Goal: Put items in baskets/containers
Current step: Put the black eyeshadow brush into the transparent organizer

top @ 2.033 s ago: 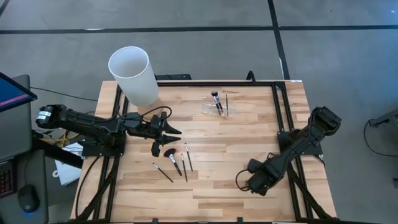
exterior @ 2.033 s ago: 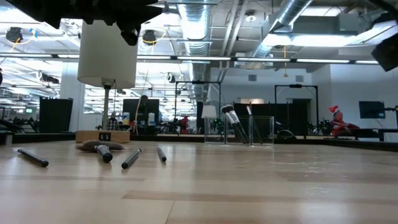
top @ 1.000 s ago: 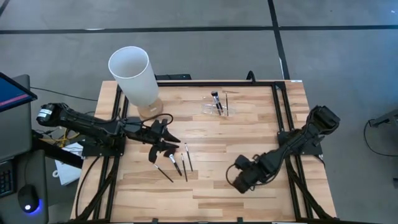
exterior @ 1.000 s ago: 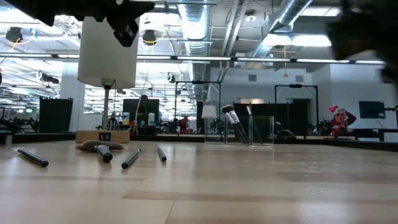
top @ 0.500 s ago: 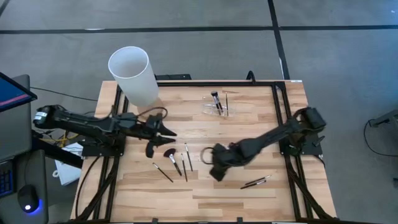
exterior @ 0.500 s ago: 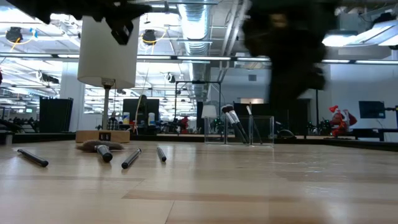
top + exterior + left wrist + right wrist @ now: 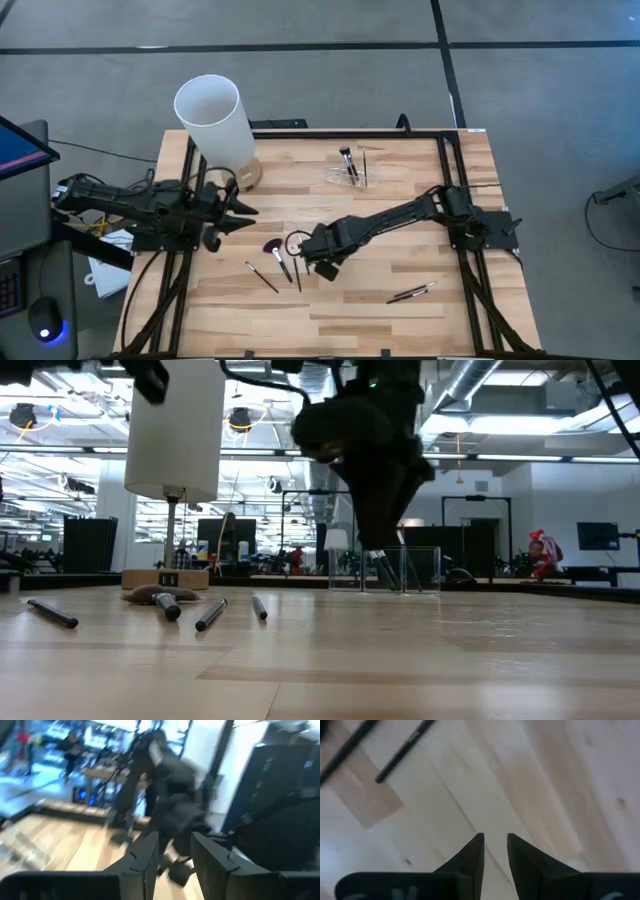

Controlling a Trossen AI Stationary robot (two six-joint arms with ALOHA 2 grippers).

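Near the table's middle: four thin dark-handled makeup brushes loose on wood; clear acrylic slotted holder farther back. Right gripper just beside them, jaws narrow, empty. Left gripper waits left, narrowly parted. Risk: fingers nudging neighbouring brushes, rolling them apart.

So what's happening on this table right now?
The right hand, empty and slightly open, hangs over the loose makeup brushes at mid-table. The left hand waits near the left edge, by the white cylinder. The clear brush holder at the back has a few brushes; two more brushes lie front right.
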